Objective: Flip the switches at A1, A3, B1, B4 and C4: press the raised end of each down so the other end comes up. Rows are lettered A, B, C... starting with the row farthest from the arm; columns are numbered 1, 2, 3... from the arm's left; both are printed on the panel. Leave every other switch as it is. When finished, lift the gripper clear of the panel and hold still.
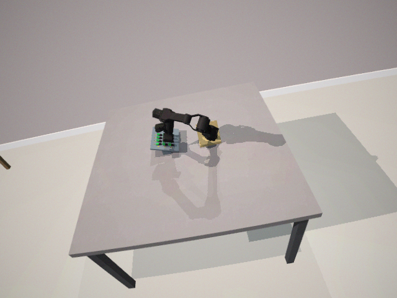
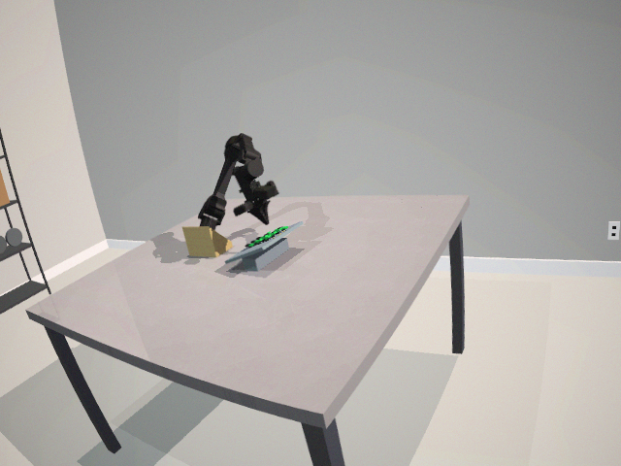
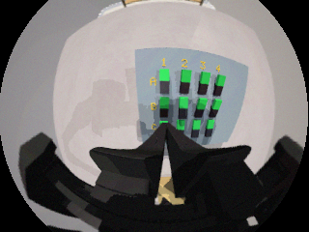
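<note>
The blue-grey panel (image 1: pixel 154 146) (image 2: pixel 238 256) (image 3: pixel 146 68) is tilted on its stand. My gripper (image 2: pixel 267 222) (image 3: pixel 165 126) is shut and empty, its tips above the panel; in the wrist view they overlap row C near C1 (image 3: pixel 164 122). A1 (image 3: pixel 164 75), A3 (image 3: pixel 205 78), B1 (image 3: pixel 164 102), B4 (image 3: pixel 216 103) and C4 (image 3: pixel 210 124) show green far halves. A1's near half looks grey; those of A3, B1, B4 and C4 look black. B1 lies in shadow. I cannot tell reliably which ends are raised. The fingers hide C1's near part and part of C2.
Other switches include A2 (image 3: pixel 185 76), A4 (image 3: pixel 220 80), B2 (image 3: pixel 183 102), B3 (image 3: pixel 202 103) and C3 (image 3: pixel 196 125). A yellow block (image 1: pixel 205 143) (image 2: pixel 199 242) is at the arm's base, beside the panel. The table (image 1: pixel 192 192) (image 2: pixel 301 325) supports both.
</note>
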Tool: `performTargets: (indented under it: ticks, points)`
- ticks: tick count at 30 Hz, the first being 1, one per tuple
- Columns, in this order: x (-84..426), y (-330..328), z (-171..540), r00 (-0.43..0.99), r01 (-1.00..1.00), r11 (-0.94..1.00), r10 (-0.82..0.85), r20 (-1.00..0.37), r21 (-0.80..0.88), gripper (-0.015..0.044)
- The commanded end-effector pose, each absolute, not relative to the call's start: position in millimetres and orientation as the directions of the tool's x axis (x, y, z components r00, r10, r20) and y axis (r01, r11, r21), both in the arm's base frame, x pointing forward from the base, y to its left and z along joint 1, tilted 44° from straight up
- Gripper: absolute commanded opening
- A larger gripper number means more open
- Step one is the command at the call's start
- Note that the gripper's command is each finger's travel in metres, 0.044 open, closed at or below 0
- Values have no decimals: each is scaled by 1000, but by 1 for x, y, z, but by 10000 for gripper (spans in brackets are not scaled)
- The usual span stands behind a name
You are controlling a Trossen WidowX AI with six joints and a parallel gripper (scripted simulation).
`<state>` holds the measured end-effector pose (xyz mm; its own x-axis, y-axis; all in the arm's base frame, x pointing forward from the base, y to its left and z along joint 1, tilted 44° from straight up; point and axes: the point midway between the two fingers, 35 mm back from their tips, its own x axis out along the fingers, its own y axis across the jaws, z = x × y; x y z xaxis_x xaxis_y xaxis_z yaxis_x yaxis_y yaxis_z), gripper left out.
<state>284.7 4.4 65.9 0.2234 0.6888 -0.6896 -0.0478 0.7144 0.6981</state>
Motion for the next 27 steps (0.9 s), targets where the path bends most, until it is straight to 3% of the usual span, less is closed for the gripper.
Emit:
performTargets:
  ticks: [1,7,14,27]
  points:
    - [280,-20,91,231,-55,719,684,-692,692,0]
    - [284,-26,87,231,-55,720,683,-693,691,0]
    - [303,-88,33,233,-56,723,681,-695,689,0]
    - [313,-65,8,208,-57,722,684,-699,690,0]
